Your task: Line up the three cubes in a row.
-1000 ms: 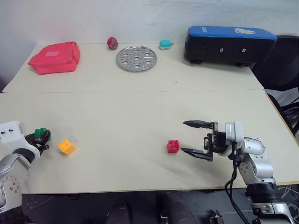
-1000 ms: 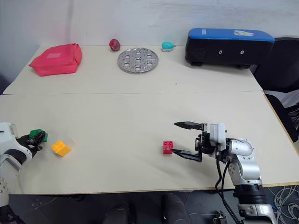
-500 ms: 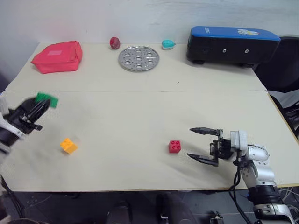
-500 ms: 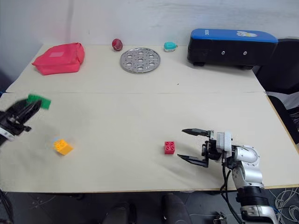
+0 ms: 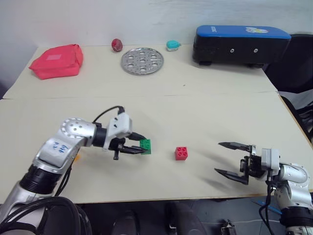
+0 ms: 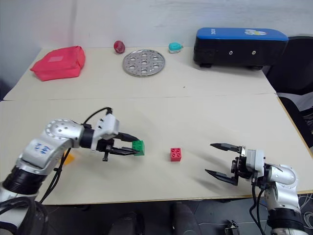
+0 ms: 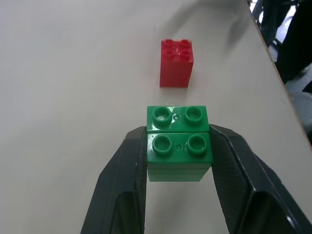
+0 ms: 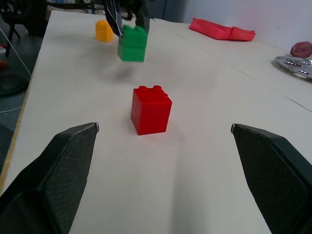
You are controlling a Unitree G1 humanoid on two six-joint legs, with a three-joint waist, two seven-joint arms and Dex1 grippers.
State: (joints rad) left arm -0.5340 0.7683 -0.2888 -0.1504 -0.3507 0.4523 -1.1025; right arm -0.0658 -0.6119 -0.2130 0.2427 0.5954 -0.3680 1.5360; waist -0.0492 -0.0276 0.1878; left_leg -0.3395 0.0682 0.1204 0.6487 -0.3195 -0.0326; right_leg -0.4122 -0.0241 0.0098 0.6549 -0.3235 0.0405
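Observation:
My left gripper (image 5: 142,146) is shut on the green cube (image 7: 179,144), holding it just above the table a short way left of the red cube (image 5: 181,153). The red cube stands alone on the table near the front middle. The yellow-orange cube (image 8: 104,30) lies further left, mostly hidden behind my left arm in the eye views. My right gripper (image 5: 218,157) stands open and empty to the right of the red cube, a clear gap away, its fingers pointing at the red cube.
Along the back of the table are a red pouch (image 5: 56,59), a dark red ball (image 5: 116,44), a perforated metal plate (image 5: 142,60), a small teal object (image 5: 172,45) and a blue-topped black case (image 5: 234,45). The front edge runs just below both grippers.
My left gripper has swung from the far left across to the red cube's left side, carrying the green cube. My right gripper has drawn back to the right, still open.

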